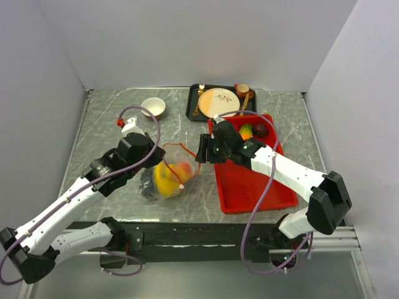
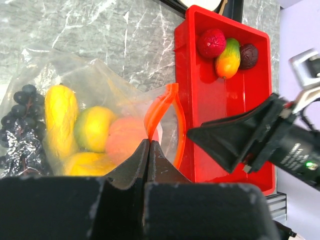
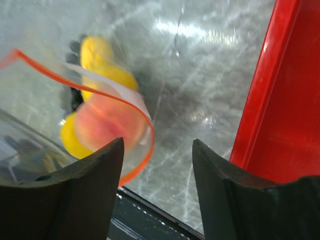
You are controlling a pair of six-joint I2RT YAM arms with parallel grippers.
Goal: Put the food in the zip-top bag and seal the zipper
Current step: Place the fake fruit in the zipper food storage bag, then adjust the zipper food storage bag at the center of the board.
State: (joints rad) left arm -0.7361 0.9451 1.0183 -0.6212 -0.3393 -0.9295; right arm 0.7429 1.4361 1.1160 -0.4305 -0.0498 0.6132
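The bag lies on the table between the two arms, just left of the tray, with its mouth turned toward the tray. Through the clear plastic the grapes, the banana piece, a peach and two more yellowish fruits can be made out. The zipper is unsealed; its strip is lifted into an open loop.

The zipper's near rim is pinched by the left gripper, whose jaws are closed tight on it, so that the mouth is held up and open. The right gripper hangs at the mouth, beside the tray's left wall, with its jaws standing apart and nothing between them.

An apple, a mango and a plum lie touching one another in the tray's far corner, well apart from the bag.

The filling step is judged to be in hand and over half done. For the next move, the right gripper would have to be kept at the bag's mouth and closed there, and the mouth kept open by the left grip. Sealing cannot be begun until the tray's fruits are bagged.
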